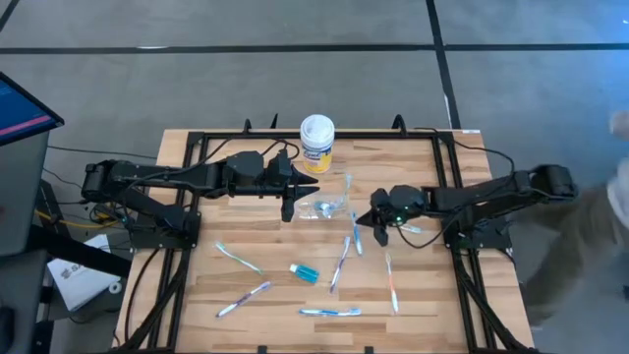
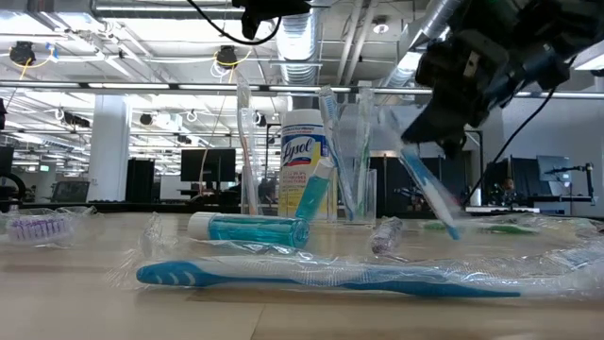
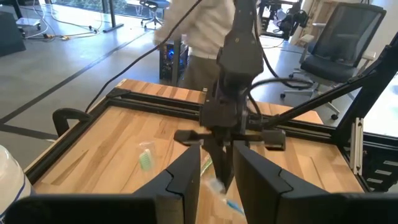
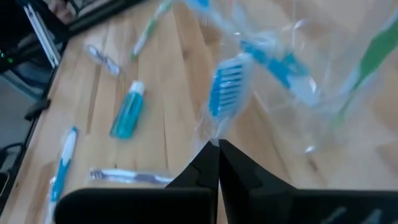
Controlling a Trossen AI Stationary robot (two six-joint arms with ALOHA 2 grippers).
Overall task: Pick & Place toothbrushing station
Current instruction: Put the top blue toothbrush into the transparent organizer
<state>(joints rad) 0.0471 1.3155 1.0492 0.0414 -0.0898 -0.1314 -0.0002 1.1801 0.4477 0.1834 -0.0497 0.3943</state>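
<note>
High view, seven loose toothbrushes point(image 1: 330, 312), one teal tube point(image 1: 305, 272), one cup point(image 1: 329, 206).

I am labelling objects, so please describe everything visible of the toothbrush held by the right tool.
The toothbrush is slim, with a blue bristled head and a blue-and-white handle, inside a clear plastic wrapper. The right tool, shut, pinches it, and it hangs tilted above the wooden table, beside the clear cup. Nothing else visibly touches it.

Teal-blue tube point(image 1: 305, 272); yellow canister point(image 1: 315, 144), white lid; blue-bristled toothbrush point(image 4: 225, 93); pale wood table point(image 1: 246, 236).
</note>
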